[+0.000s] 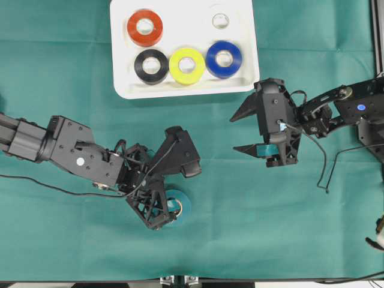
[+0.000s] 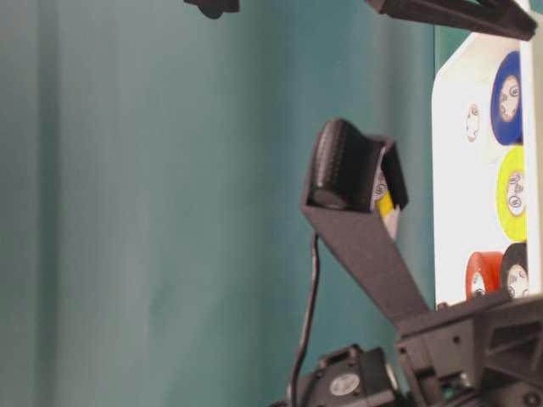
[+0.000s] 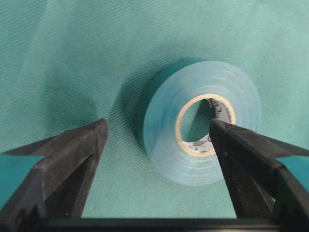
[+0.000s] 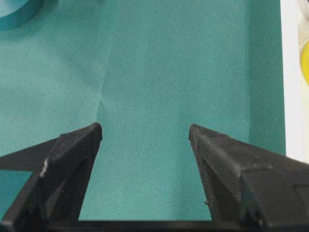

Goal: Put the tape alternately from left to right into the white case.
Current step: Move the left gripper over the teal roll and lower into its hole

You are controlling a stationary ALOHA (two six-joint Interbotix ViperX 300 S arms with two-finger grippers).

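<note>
Your left gripper (image 3: 157, 140) hangs low over the teal roll (image 3: 200, 121), which lies flat on the green tabletop (image 1: 270, 228); its jaws are spread wide, one finger over the roll's cardboard core, the other out on the cloth beside it, gripping nothing. Your right gripper (image 1: 243, 132) is also wide open and empty, near the white case (image 1: 183, 90). In the case sit the orange-red (image 1: 145, 27), white (image 1: 220, 21), black (image 1: 151, 66), yellow (image 1: 187, 65) and blue (image 1: 224, 59) rolls.
</note>
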